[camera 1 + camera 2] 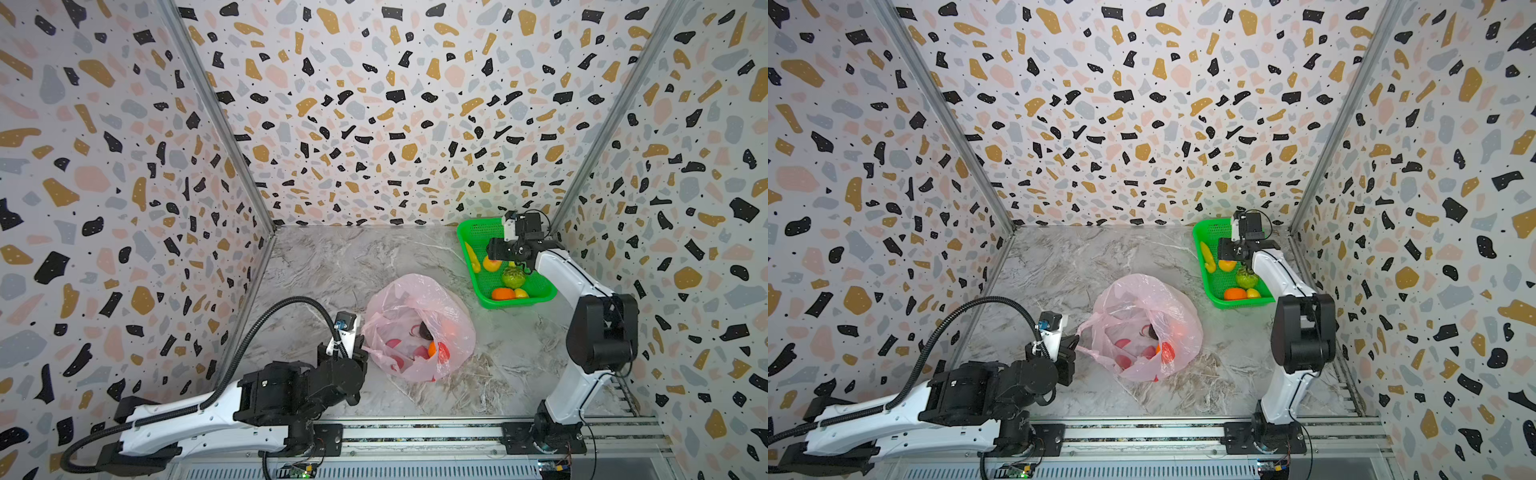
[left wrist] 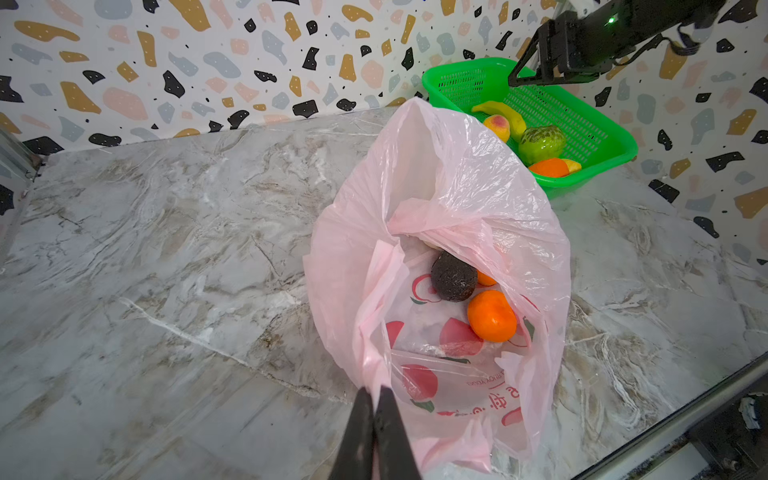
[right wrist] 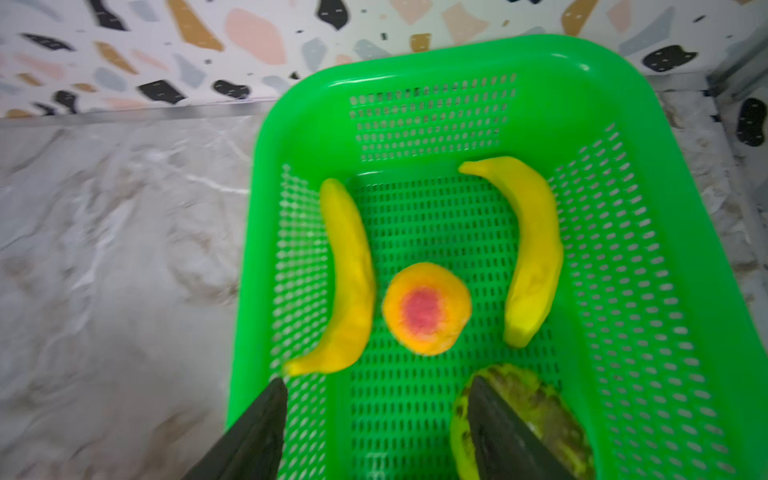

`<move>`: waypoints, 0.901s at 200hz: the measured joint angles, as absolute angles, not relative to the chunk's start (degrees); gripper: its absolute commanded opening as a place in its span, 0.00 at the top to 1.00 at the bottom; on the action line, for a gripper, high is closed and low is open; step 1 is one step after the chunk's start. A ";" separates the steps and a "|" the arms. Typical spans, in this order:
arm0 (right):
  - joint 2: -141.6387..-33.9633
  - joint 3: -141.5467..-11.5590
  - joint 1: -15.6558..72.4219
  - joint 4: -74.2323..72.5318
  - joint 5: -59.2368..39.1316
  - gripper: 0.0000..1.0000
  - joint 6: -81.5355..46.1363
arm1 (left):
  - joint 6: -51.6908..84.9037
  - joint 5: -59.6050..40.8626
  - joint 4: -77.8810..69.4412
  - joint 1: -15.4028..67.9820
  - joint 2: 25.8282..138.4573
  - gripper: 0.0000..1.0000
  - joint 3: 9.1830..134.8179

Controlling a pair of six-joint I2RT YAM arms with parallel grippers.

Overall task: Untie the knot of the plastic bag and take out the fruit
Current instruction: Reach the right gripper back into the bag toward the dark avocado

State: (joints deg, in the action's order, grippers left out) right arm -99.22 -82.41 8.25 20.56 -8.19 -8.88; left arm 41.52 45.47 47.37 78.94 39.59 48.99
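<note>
The pink plastic bag lies mid-table with its mouth gaping; the knot is out of view. My left gripper is shut on a strip of the bag's near edge. Inside the bag lie a dark avocado and an orange tangerine, with a second orange partly hidden behind. My right gripper hangs open over the green basket, nothing between its fingers. Just ahead of it a yellow-red peach rests on the basket floor between two bananas. A bumpy green fruit sits by one finger.
The green basket stands at the back right corner, close to the walls. It also holds an orange. Patterned walls close in the table on three sides. A metal rail runs along the front edge.
</note>
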 measured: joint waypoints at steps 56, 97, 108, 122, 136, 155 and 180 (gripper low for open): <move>-77.71 -69.32 29.95 26.48 -17.82 0.30 -11.97 | 41.50 45.36 47.27 78.94 38.92 1.00 48.42; -76.27 -61.52 43.92 25.65 -19.05 0.31 -19.57 | 41.47 45.06 47.22 78.94 38.89 1.00 48.36; -77.67 -60.27 46.83 24.53 -18.96 0.32 -21.65 | 41.47 45.04 47.18 78.94 38.89 1.00 48.36; -80.16 -60.05 49.78 23.07 -18.57 0.32 -23.29 | 41.39 45.04 47.05 78.94 38.89 1.00 48.36; -83.05 -60.40 51.92 21.02 -17.67 0.31 -24.60 | 41.30 45.01 47.00 78.94 38.92 1.00 48.36; -87.50 -61.98 53.58 18.65 -16.19 0.29 -26.22 | 41.28 45.01 46.96 78.94 38.89 1.00 48.36; -93.60 -65.76 54.41 17.41 -13.32 0.16 -28.34 | 41.25 45.01 46.78 78.94 38.89 1.00 48.36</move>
State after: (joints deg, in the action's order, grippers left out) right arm -93.60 -65.76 54.41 17.41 -13.32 -28.34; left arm 41.25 45.01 46.78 78.94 38.89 48.36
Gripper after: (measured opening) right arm 0.770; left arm 0.047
